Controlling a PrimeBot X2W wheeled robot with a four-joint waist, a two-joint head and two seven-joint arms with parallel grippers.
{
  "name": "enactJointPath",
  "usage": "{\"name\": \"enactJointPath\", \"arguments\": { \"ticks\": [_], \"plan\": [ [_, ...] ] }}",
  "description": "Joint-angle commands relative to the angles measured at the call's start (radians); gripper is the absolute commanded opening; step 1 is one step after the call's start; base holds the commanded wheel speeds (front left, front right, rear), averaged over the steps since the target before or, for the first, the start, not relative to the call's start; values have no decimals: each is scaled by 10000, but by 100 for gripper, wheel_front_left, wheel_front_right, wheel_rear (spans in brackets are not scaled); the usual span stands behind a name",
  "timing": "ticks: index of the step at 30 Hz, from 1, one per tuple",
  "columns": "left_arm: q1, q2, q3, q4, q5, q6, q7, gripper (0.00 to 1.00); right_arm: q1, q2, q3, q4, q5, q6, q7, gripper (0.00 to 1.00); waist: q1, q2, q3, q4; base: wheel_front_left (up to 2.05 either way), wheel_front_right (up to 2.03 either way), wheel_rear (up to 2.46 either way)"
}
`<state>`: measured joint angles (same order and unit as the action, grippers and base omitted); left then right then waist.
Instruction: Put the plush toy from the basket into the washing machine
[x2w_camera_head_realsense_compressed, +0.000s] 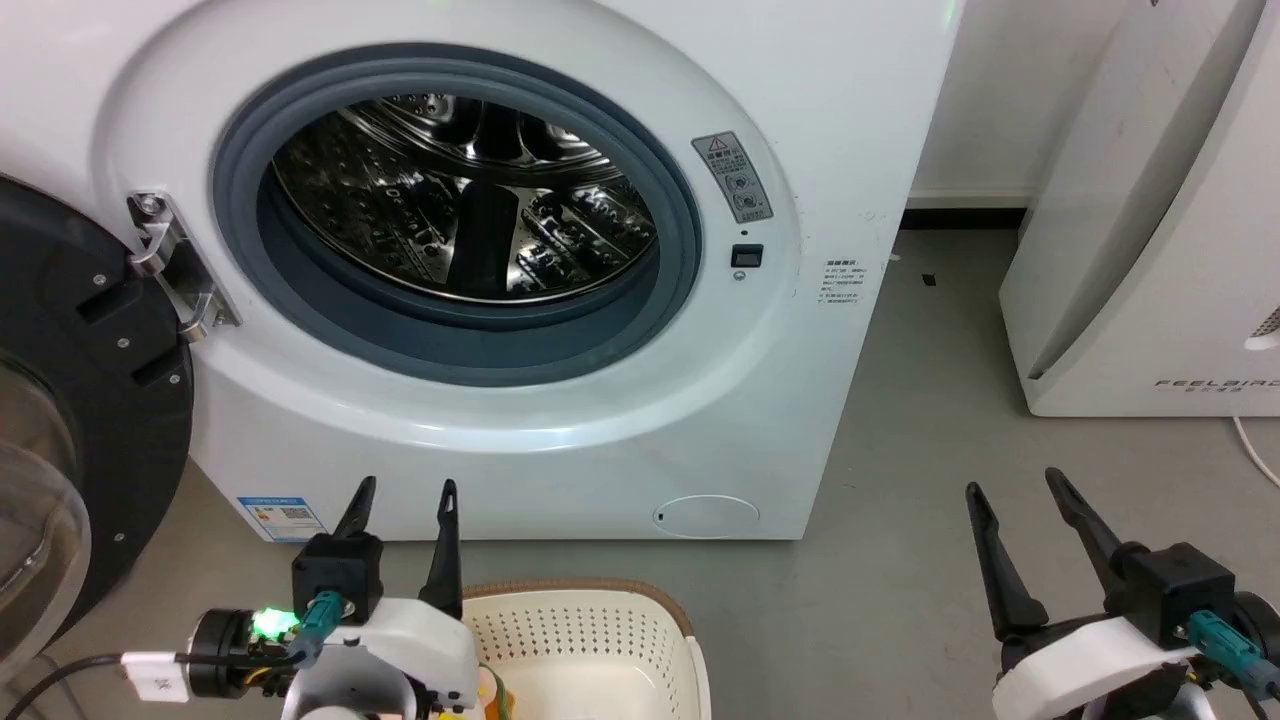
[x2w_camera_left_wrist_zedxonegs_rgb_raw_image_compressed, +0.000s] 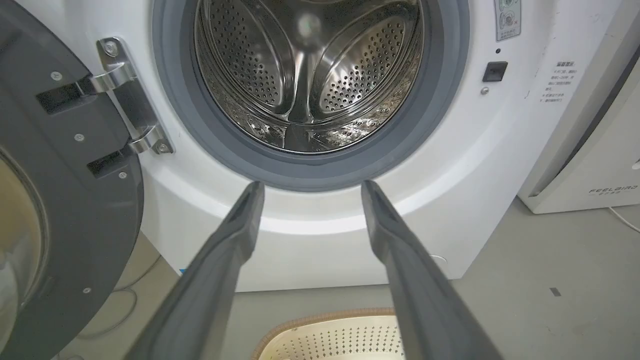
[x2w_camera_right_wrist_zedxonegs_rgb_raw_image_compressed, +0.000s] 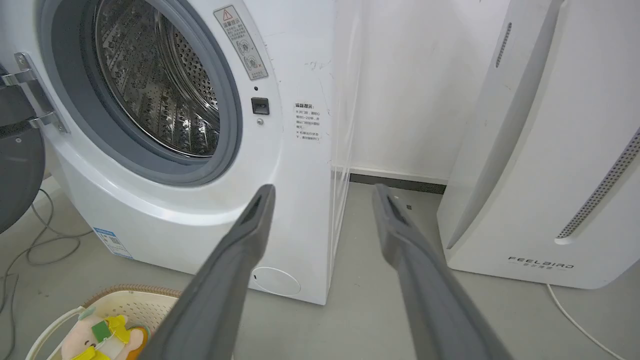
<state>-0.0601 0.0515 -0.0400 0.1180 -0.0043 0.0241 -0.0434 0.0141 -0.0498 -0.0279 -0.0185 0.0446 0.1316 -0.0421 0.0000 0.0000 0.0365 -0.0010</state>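
The white washing machine (x2w_camera_head_realsense_compressed: 520, 420) stands before me with its black-framed door (x2w_camera_head_realsense_compressed: 80, 400) swung open to the left and the steel drum (x2w_camera_head_realsense_compressed: 470, 200) bare inside. The cream basket (x2w_camera_head_realsense_compressed: 590, 630) sits on the floor below the porthole, its rim brown. In the right wrist view the plush toy (x2w_camera_right_wrist_zedxonegs_rgb_raw_image_compressed: 102, 335) lies in the basket (x2w_camera_right_wrist_zedxonegs_rgb_raw_image_compressed: 135, 302), yellow, green and peach. My left gripper (x2w_camera_head_realsense_compressed: 403, 490) is open above the basket's near-left side, fingers pointing at the washer's front. My right gripper (x2w_camera_head_realsense_compressed: 1015, 485) is open over bare floor to the right, holding nothing.
A white FEELBIRD appliance (x2w_camera_head_realsense_compressed: 1150, 250) stands at the right against the wall, a white cord (x2w_camera_head_realsense_compressed: 1255, 445) trailing from it. Grey cables (x2w_camera_right_wrist_zedxonegs_rgb_raw_image_compressed: 35, 245) lie on the floor left of the washer. Grey floor lies between washer and appliance.
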Motion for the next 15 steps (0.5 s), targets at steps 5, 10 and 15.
{"name": "enactJointPath", "arguments": {
  "ticks": [5, 10, 15],
  "plan": [
    [-502, 77, -123, 770, -137, -64, -158, 100, -157, -1, -72, -113, 204, -2, -182, 100, 0, 0, 210, -50, 0, 0, 0],
    [-898, 130, -239, 1631, -182, -170, -251, 100, -271, -1, -123, -165, 308, -2, -286, 100, 0, 0, 496, -118, 0, 0, 0],
    [-1298, 182, -339, 2497, -258, -296, -250, 100, -418, -1, -176, -210, 432, -3, -390, 100, 0, 0, 842, -192, 0, 0, 0]
  ]
}}
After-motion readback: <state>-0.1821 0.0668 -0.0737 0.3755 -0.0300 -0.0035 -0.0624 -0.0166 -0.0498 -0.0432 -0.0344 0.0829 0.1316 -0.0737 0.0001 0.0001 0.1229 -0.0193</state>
